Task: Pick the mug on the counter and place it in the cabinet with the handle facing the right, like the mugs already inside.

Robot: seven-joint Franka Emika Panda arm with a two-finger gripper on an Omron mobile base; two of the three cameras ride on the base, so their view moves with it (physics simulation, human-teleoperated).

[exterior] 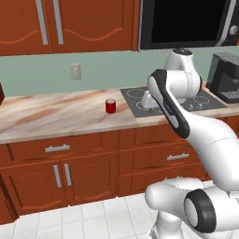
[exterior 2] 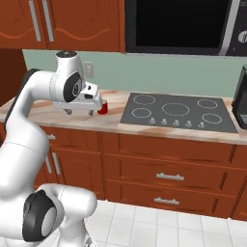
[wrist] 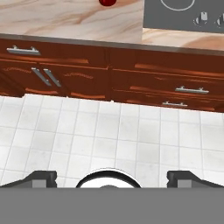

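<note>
Approach step: my gripper (exterior 2: 79, 112), jaws fully spread and empty, must descend onto the mug (exterior: 110, 106) on the counter (exterior: 56, 114).

The end effector (wrist: 112, 177) points downward, fingers spread wide, holding nothing.

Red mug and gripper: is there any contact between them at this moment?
Apart. In the hand view the open gripper points down at the floor tiles, with the red mug far off at the top edge, on the counter.
</note>
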